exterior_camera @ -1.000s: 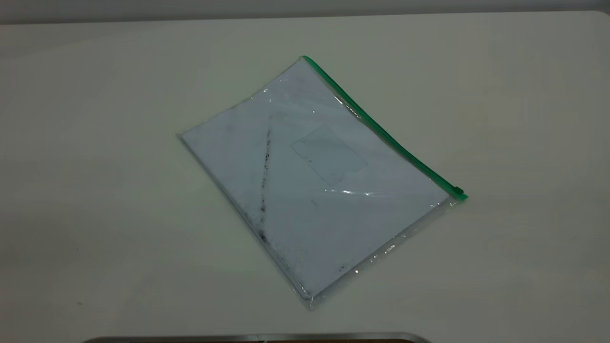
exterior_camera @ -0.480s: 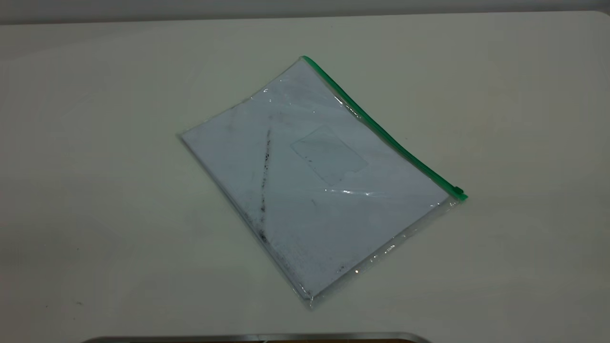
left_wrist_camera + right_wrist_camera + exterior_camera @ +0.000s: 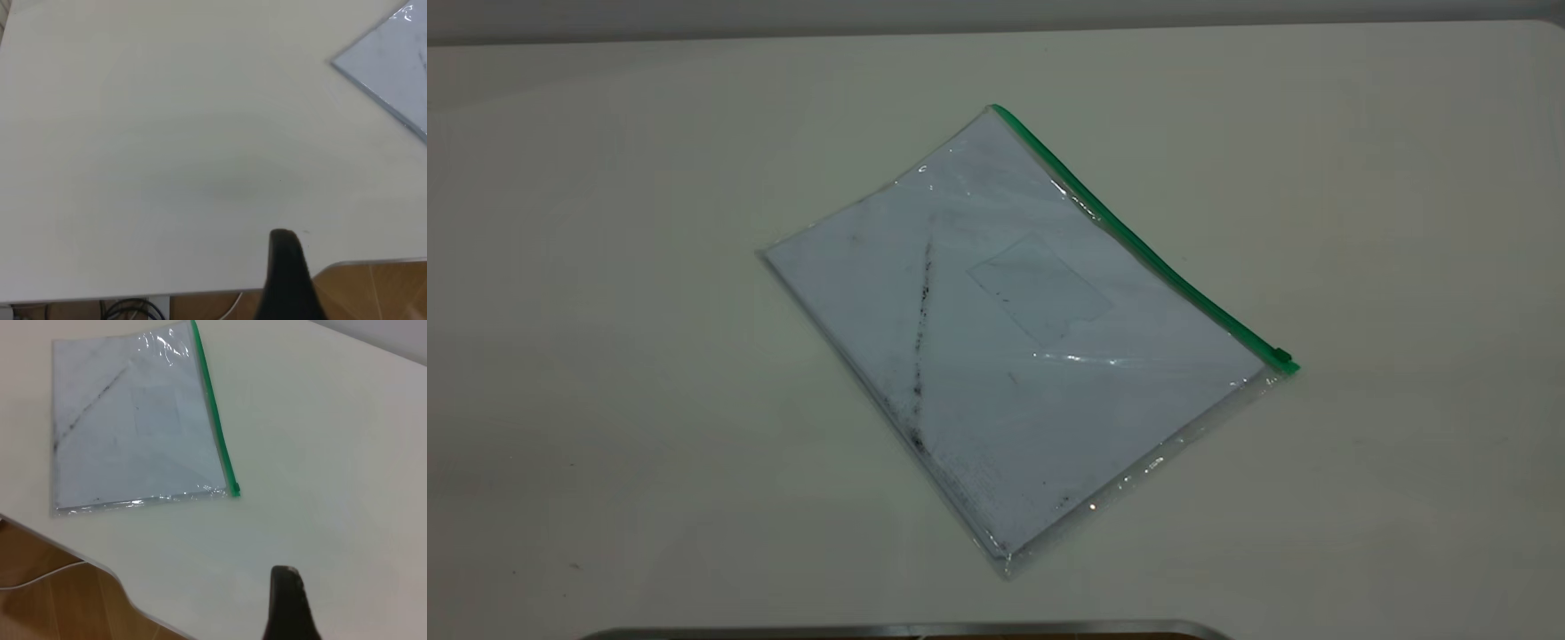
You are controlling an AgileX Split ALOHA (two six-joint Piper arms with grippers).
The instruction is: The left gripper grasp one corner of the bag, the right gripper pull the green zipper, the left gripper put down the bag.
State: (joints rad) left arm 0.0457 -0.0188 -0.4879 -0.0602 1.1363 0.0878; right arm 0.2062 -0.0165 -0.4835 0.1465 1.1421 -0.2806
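Bag laid flat on bench, green zipper at right end, unheld; claw states cannot be told.

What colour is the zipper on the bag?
Green zipper, along one edge of the clear bag; clearest in the exterior view.

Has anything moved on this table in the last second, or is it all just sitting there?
Nothing visibly changed. The clear bag lies flat on the table in the same place, its green zipper along the same edge with the slider at the same end. Neither tool touches it or shows in the exterior view.
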